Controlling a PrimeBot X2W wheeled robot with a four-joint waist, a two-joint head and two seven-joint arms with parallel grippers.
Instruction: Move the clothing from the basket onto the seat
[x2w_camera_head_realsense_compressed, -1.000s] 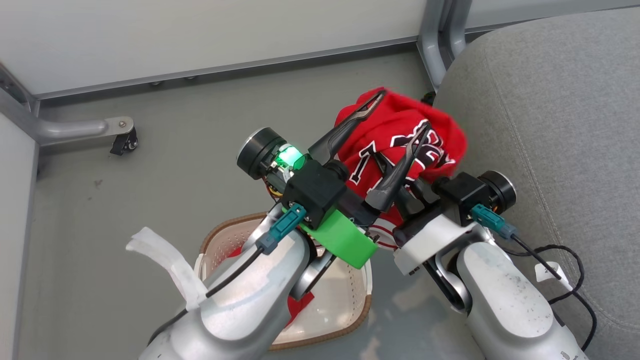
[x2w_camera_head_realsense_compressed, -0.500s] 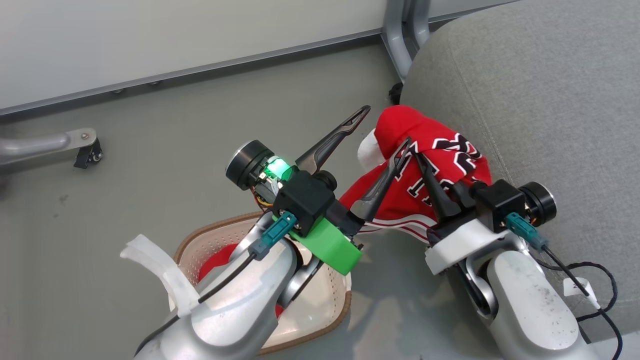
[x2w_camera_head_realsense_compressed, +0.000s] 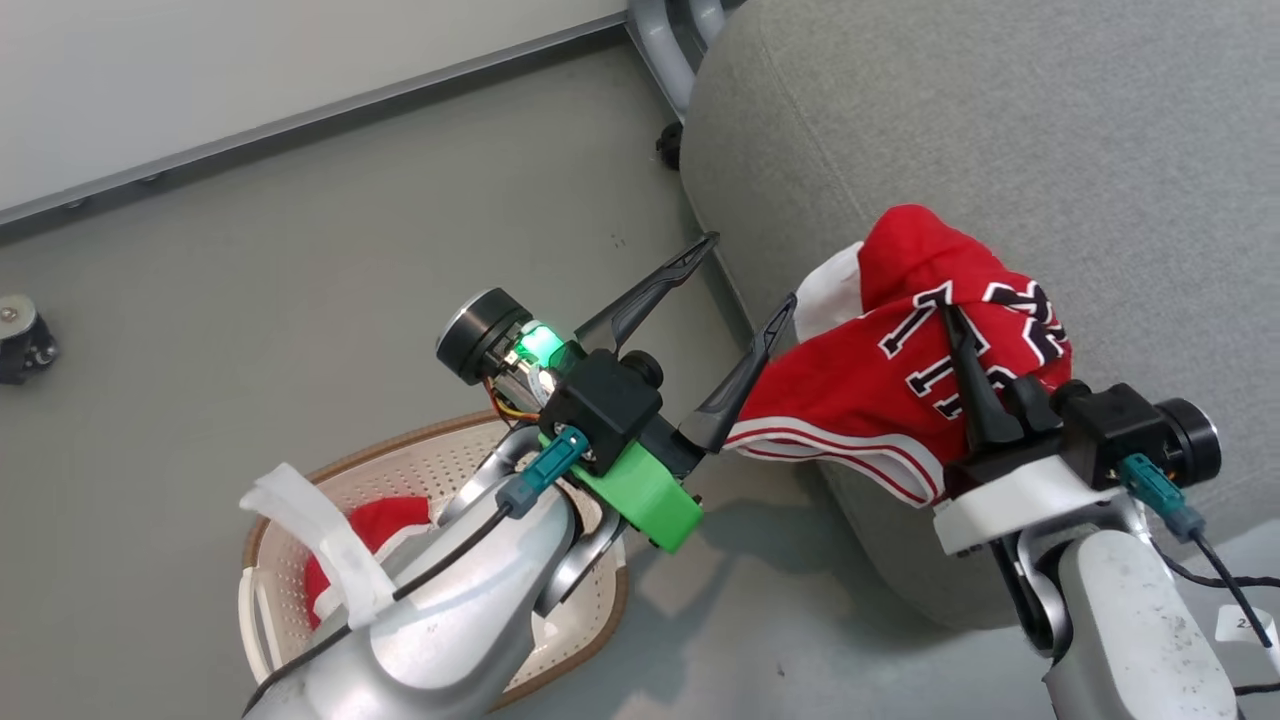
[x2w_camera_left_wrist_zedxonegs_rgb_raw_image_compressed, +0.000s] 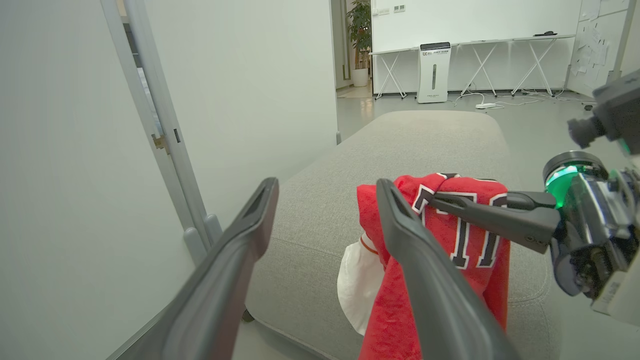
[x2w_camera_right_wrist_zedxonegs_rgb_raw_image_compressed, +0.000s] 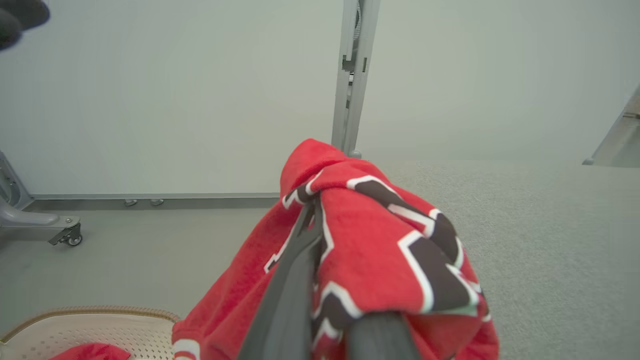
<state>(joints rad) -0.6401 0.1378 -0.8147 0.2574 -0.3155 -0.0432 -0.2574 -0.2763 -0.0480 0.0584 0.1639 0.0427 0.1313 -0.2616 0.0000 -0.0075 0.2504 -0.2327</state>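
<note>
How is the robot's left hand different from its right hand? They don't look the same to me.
The left gripper has its fingers spread wide apart; the right gripper has its fingers pinched shut. The left gripper holds nothing; the right gripper holds the red jersey at the edge of the seat. Both have two long dark fingers.

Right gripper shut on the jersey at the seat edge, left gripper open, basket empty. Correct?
No: the basket isn't empty. The head view shows a red piece lying in it. The rest stands: right gripper shut on the jersey at the seat edge, left gripper open.
</note>
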